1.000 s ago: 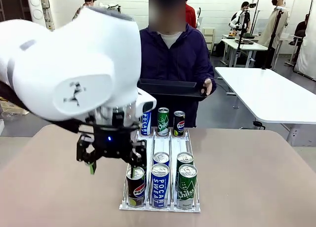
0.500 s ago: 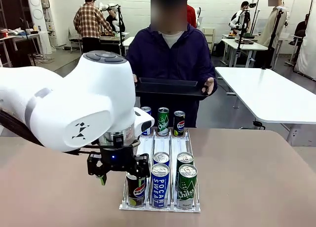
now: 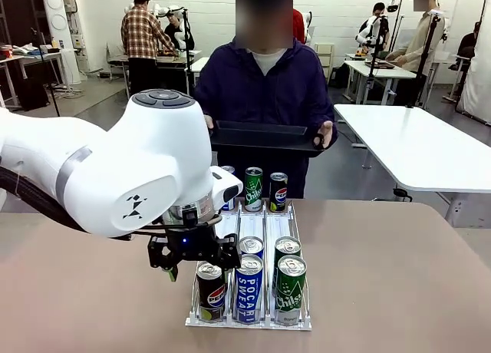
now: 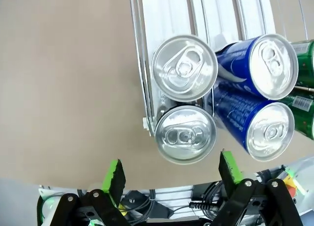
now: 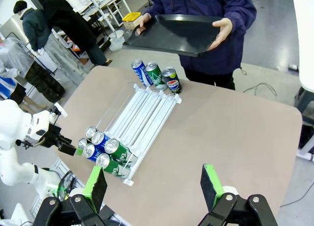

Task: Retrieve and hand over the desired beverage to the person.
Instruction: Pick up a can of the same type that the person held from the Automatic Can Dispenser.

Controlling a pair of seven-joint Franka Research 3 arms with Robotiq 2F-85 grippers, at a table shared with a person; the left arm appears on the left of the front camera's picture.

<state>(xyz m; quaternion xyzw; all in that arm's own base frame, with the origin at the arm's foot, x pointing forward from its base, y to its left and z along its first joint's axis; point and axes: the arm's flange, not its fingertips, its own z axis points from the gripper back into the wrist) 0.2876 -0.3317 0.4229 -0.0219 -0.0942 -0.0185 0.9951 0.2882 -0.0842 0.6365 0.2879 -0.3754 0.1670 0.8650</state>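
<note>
The left tool [image 3: 199, 264] is swinging in from the table's left side. A second ago it was hanging over bare table [image 3: 399, 276] left of the rack [image 3: 247, 322]. Now it is arriving over the rack's near left corner, lower than before. Its fingers are standing spread wide and gripping nothing. In the left wrist view they are lining up either side of the silver top of the Pepsi can [image 3: 211, 291], the front can of the left lane, close to the table's near edge. They are above the can, not yet around it.

That suggests the Pepsi can is the drink being fetched and the reach is ending, with the descent and squeeze still to come. The neighbouring blue can is sitting just beside it, so the inner finger is getting little room.

The person [image 3: 265, 84] is waiting at the far edge, holding a black tray [image 3: 265, 136] out level. The right tool [image 5: 153, 186] is hovering high above the table, also spread and empty.
</note>
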